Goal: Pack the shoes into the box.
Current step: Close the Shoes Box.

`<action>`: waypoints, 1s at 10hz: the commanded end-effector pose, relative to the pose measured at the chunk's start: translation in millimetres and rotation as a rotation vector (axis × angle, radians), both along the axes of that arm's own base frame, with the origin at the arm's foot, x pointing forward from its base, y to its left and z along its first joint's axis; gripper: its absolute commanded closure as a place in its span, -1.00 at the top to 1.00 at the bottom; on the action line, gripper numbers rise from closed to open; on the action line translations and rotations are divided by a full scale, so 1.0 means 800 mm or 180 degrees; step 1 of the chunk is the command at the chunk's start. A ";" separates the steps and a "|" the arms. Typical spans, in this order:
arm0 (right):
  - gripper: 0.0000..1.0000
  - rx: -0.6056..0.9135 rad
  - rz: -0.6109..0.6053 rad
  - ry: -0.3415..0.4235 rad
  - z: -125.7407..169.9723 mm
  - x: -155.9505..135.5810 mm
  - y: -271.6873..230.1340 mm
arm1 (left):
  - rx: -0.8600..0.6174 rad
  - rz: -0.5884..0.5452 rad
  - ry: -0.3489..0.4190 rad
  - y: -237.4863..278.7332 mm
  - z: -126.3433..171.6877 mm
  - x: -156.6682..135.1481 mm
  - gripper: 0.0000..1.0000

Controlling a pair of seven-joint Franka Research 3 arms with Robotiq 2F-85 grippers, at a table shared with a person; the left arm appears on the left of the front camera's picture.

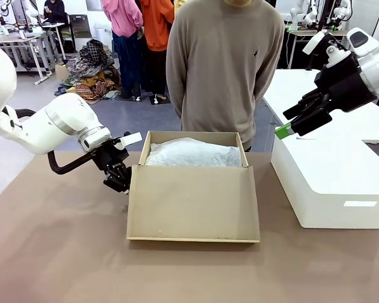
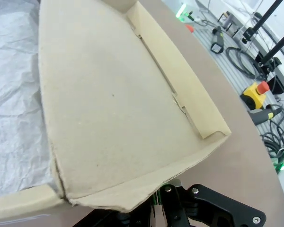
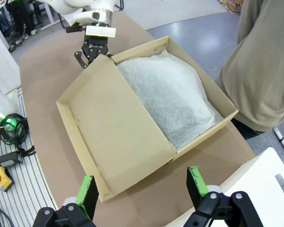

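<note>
Two risks from the front: my left gripper, jaws together at the lid's left corner, could drag the box across the bench; my right gripper hangs jaws apart over the white block. Left wrist: lid edge hides whether I pinch it. Right wrist: tissue paper covers the box inside, shoes presumably underneath, can't confirm.

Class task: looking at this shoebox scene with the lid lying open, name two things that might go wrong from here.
1. The left gripper, shut on the lid at its corner, may crease or tear the thin cardboard if it lifts.
2. The white tissue paper mounds above the box walls, so the lid may not close flat.
</note>
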State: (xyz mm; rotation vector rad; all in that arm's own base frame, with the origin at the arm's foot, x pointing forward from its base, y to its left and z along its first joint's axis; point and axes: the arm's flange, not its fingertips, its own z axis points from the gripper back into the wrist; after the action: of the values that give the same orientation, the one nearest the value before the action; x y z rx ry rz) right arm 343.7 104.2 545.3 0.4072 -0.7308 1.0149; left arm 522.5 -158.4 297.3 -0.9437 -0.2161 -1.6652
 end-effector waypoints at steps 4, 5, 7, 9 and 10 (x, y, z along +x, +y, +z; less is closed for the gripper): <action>1.00 0.0076 0.0068 -0.0021 -0.001 0.002 0.000 | -0.0255 -0.0046 0.0089 -0.003 0.012 -0.029 -0.89; 1.00 0.0076 0.0068 -0.0021 -0.001 0.002 0.000 | -0.0288 0.0003 0.0101 -0.001 0.017 -0.035 -0.89; 1.00 0.0076 0.0068 -0.0021 -0.001 0.002 0.000 | -0.0363 0.0104 0.0122 0.001 0.030 -0.047 -0.89; 1.00 0.0076 0.0068 -0.0021 -0.001 0.002 0.000 | -0.0469 0.0134 0.0166 0.005 0.043 -0.057 -0.89; 1.00 0.0076 0.0068 -0.0021 -0.001 0.002 0.000 | -0.0529 0.0169 0.0188 0.007 0.049 -0.061 -0.89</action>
State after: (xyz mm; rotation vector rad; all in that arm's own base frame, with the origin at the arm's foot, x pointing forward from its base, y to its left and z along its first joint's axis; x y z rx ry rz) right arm 343.7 104.2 545.3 0.4072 -0.7308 1.0149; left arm 484.8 -157.4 331.7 -1.0635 -0.2884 -1.5974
